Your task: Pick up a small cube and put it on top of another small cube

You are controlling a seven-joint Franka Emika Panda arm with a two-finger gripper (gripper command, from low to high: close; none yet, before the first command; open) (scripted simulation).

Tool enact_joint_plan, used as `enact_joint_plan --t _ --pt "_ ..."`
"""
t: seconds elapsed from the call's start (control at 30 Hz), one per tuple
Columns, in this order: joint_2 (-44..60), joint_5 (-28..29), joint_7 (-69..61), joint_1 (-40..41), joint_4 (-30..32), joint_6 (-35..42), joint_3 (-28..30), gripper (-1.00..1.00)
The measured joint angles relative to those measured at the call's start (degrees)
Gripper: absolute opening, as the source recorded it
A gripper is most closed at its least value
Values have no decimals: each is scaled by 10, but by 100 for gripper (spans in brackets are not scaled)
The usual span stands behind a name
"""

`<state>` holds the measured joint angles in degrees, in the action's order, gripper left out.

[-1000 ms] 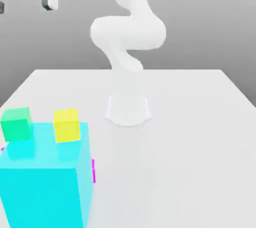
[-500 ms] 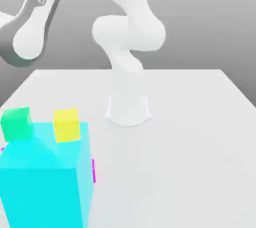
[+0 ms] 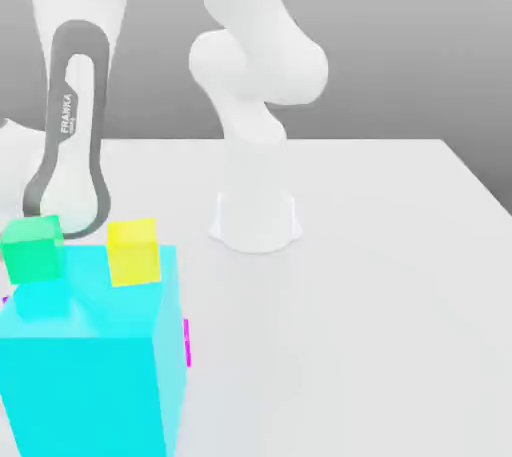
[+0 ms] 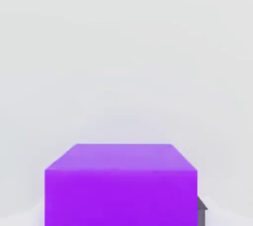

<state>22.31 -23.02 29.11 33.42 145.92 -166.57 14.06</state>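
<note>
Arm [image 3: 75, 135] is bent down at the exterior view's left, forearm with the FRANKA marking standing just behind the green cube [image 3: 32, 248]. Base [image 3: 255, 220] sits mid-table toward the far side.

Small cube [image 4: 121, 185], violet-purple, fills the near part of the hand view, sitting on the white table [image 4: 123, 62]. Dark finger tip [image 4: 201, 209] shows right at one lower corner of the cube, touching or almost touching its side. The opposite finger is hidden by the cube, so can't tell if the hand is pinching the cube or just straddling it.

Exterior view: big cyan cube [image 3: 90, 355] is nearest, at the left. Green cube and yellow cube [image 3: 134, 251] sit on its top face, green left of yellow, apart from each other. Sliver of magenta cube [image 3: 186, 342] sticks out at cyan's right side. Table right of the base is bare white.
</note>
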Motion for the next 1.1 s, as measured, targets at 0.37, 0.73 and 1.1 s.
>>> enact_joint_plan --t 0.37,0.73,1.1 --pt "-136 99 128 -62 18 161 87 -100" --pt "-288 160 362 -54 29 433 78 -100" --pt "-427 250 453 -163 -83 557 -87 -100"
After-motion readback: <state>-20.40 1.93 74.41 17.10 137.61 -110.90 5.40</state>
